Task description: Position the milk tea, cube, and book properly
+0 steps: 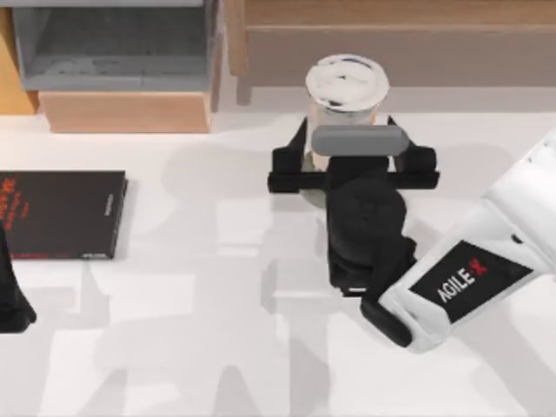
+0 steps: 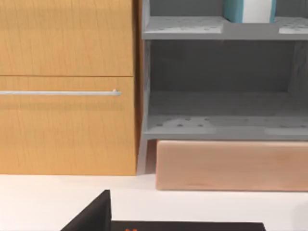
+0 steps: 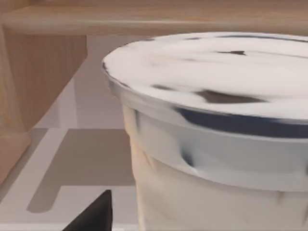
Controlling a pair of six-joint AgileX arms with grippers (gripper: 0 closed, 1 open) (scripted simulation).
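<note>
The milk tea (image 1: 346,87) stands upright at the back of the surface (image 1: 217,347), right of centre in the top view, just in front of a long wooden shelf (image 1: 391,43); its white lid (image 3: 211,72) looms close in the right wrist view, with the pale cup wall below it; the right pincer (image 1: 352,143) sits at the cup, its black fingers (image 1: 291,152) spread to either side of the cup's body, one to the left and one to the right; whether they press the cup I cannot tell; the white right arm (image 1: 469,269) runs from the pincer down toward the top view's right edge.

The cube (image 2: 249,10) stands on the upper level of a grey rack (image 2: 221,120), teal and white; the rack rests on a pale wooden block (image 2: 231,166), beside a wooden cabinet (image 2: 67,86) with a thin metal handle (image 2: 60,93); in the top view the rack (image 1: 113,43) sits at the back left.

A black book (image 1: 61,213) with red lettering lies flat at the left of the surface; the left pincer (image 1: 10,300) hangs at the top view's left edge, just in front of that black book; whether its fingers are spread or together I cannot tell.
</note>
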